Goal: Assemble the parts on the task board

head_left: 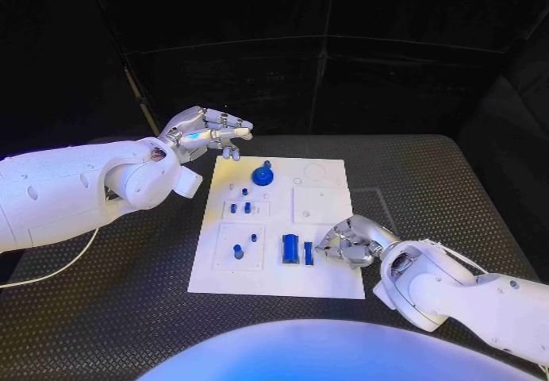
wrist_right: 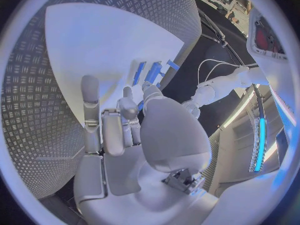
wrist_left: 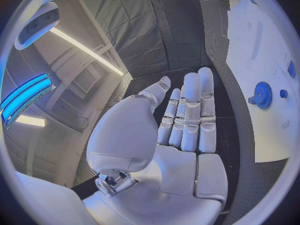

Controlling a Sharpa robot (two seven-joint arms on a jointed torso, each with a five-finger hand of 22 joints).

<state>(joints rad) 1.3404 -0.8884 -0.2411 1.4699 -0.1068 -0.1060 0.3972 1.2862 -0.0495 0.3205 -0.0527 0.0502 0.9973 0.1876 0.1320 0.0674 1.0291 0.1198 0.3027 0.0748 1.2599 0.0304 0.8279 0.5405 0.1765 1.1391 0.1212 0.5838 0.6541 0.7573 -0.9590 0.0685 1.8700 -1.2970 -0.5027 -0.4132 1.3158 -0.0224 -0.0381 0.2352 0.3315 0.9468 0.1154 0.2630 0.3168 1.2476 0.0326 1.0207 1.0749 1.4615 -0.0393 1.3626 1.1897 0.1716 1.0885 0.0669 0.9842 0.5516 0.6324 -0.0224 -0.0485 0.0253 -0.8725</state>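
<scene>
The flat white board [head_left: 324, 198] lies mid-worktop [head_left: 458, 182] on black ribbed matting. A toothed blue gear [head_left: 264, 175] stands near its far edge, flat blue bars [head_left: 290, 249] near its front. The left hand [head_left: 206, 132] hovers off the far-left corner, fingers [wrist_left: 190, 110] straight, together, empty. The right hand [head_left: 350, 242] sits just beside the bars, fingers [wrist_right: 125, 116] curled, holding nothing.

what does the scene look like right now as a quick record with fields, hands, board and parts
left hand: raised off the far left corner of the board, fingers together, holding nothing
right hand: at the near right edge of the board, fingers curled beside the blue blocks; grip not clear
board: white plate flat on the black table
gear: blue, on the far part of the board
blue blocks: lying flat side by side, near part
small pegs: blue, left half of the board
</scene>
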